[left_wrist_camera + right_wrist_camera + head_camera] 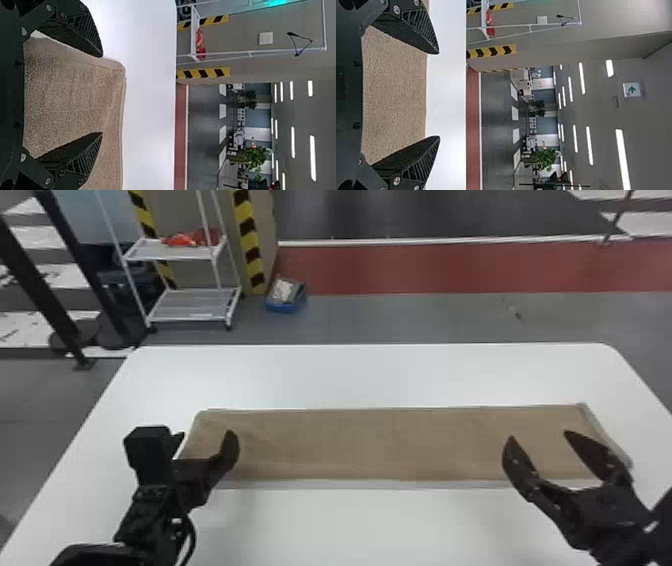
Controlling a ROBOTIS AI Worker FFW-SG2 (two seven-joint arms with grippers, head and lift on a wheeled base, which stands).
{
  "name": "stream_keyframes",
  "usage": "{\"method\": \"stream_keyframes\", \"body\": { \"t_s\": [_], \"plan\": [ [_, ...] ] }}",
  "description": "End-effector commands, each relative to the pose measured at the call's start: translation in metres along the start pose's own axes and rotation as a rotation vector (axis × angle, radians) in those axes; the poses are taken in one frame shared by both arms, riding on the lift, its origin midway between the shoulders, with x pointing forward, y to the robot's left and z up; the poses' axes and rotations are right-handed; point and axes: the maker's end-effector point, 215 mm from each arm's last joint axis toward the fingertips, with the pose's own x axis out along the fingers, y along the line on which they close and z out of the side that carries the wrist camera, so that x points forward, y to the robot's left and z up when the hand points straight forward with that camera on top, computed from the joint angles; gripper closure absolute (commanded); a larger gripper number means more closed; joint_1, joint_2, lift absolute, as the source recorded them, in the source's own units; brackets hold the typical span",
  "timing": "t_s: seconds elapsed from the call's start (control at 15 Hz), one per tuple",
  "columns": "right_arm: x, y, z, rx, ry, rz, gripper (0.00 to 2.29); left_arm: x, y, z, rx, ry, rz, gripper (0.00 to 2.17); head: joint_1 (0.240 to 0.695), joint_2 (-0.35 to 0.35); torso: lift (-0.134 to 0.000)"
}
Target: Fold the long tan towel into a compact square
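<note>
The left gripper's 2 fingers (85,158) stand wide apart with towel showing between them and nothing pinched. The right gripper's 2 fingers (415,158) are just as widely spread, and also hold nothing. In the head view, the left gripper (206,436) is over the left end of the long tan towel (370,445), and the right gripper (539,436) is over its right part, a little inboard of that end. Whether any fingertip touches cloth, I cannot tell.

The towel lies flat, its long axis running left to right across the robot's front, so it spans the gap between the arms. That is what the coming move turns on: to shorten the strip, 1 short end must travel sideways along that axis toward the other. The left gripper is nearer its own short edge (the outer finger is close beside it), while the right gripper would likely need to shift outward to take the right-hand edge. Gripping inboard could bunch the cloth, and an uneven lift could skew the fold. I judge the task to be at its start, with all the folding to do.

Outward from the cloth, the white table (360,375) extends beyond the towel's far long edge. Past it stand a white cart (190,305) and a blue bin (285,308) on the floor.
</note>
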Motion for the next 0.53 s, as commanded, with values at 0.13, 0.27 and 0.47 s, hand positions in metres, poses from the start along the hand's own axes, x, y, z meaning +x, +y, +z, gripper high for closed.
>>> {"method": "stream_keyframes", "body": {
  "t_s": [0.13, 0.27, 0.47],
  "plan": [
    [0.000, 0.001, 0.001, 0.001, -0.002, 0.002, 0.13, 0.004, 0.009, -0.004, -0.003, 0.018, 0.015, 0.21, 0.695, 0.082, -0.123],
    [-0.001, 0.001, 0.001, -0.002, -0.003, 0.003, 0.13, 0.005, 0.013, -0.012, 0.002, 0.049, 0.021, 0.26, 0.695, 0.086, -0.123],
    [-0.002, 0.002, 0.007, -0.008, -0.010, 0.006, 0.13, 0.008, 0.017, -0.016, 0.001, 0.067, 0.029, 0.35, 0.695, 0.091, -0.123]
  ]
}}
